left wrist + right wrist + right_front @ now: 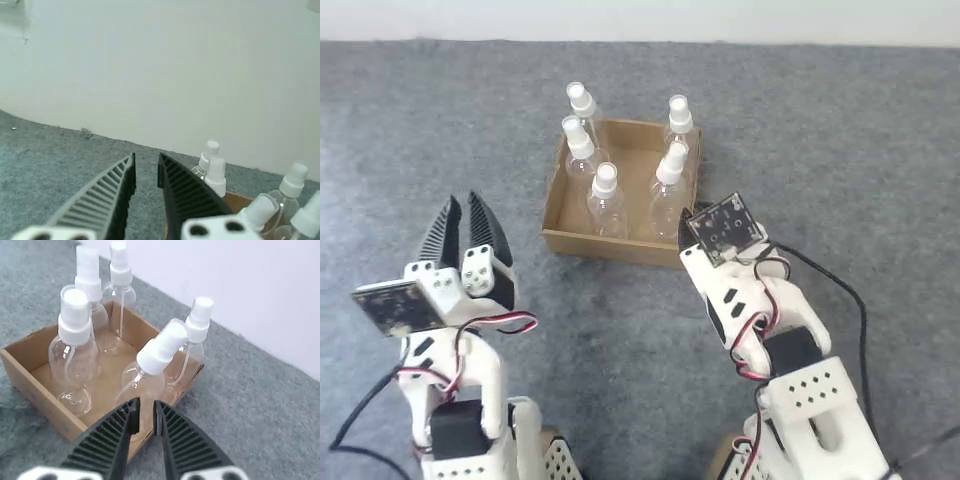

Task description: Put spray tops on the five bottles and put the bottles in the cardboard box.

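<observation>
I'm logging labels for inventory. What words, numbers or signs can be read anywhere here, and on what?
None can be read.
The five bottles are clear and carry no labels.
The cardboard box is plain.
The marks on the wrist camera boards are too small to read.

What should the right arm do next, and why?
Probably draw the right gripper back from the cardboard box: all five bottles appear to stand inside it with spray tops on, and the jaws hold nothing. The nearest bottle leans but seems to rest within it.
</observation>
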You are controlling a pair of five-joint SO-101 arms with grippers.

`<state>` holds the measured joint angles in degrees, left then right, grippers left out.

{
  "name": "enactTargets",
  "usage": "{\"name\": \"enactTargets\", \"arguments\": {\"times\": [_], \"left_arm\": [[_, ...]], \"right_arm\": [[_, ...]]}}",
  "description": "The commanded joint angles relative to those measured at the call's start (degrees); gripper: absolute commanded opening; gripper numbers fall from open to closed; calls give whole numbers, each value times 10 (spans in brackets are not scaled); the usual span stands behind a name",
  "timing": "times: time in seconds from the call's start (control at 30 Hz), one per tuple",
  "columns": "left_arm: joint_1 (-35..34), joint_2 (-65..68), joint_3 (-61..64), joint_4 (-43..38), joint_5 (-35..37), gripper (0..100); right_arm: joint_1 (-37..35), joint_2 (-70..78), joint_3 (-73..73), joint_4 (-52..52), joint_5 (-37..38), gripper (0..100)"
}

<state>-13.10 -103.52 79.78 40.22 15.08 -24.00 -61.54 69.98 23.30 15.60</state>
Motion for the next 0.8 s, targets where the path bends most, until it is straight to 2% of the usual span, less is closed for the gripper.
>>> {"name": "enactTargets", "arguments": {"times": [0.0,0.37,0.77], "left_arm": [[20,-8,-7,-18,-22,21],[56,-8,-8,-7,-19,13],[57,-8,-9,3,-18,13]], "right_arm": [[4,-36,14,-58,-7,7],[4,-92,76,-140,-7,7],[7,-189,123,-134,-7,7]]}}
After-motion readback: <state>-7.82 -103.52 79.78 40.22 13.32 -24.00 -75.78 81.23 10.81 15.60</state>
